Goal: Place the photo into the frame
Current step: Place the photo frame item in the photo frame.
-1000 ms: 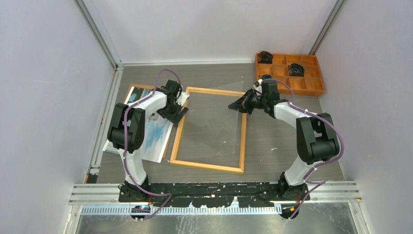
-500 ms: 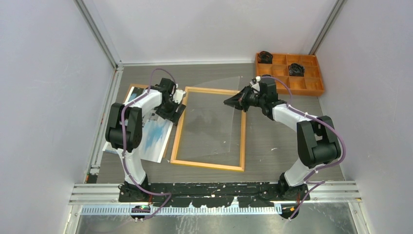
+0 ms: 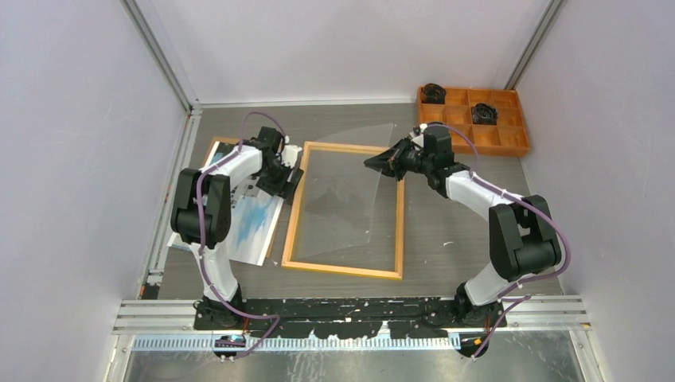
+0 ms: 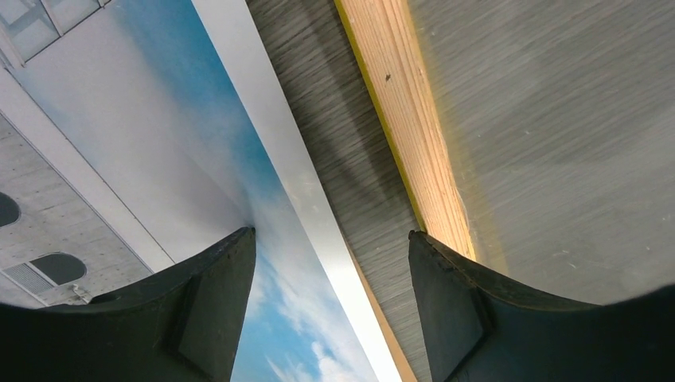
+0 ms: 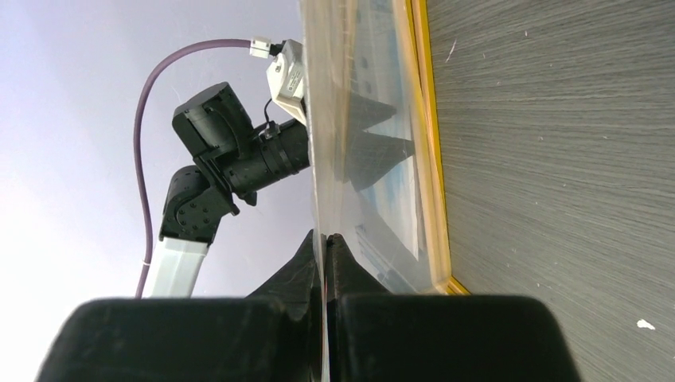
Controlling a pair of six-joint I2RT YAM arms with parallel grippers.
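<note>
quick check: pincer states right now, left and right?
Left pincer: open, holding nothing, over the gap between photo and frame.
Right pincer: shut on the edge of the clear sheet.

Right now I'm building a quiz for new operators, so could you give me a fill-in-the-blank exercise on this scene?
1. The clear sheet over the frame is pinched by the right end effector, whose jaws are ____.
2. The left end effector hangs with its jaws ____.
3. The photo lies on the table to the ____ of the frame.
4. The tray in the far right corner is ____ in colour.

Missing words: shut; open; left; orange.
</note>
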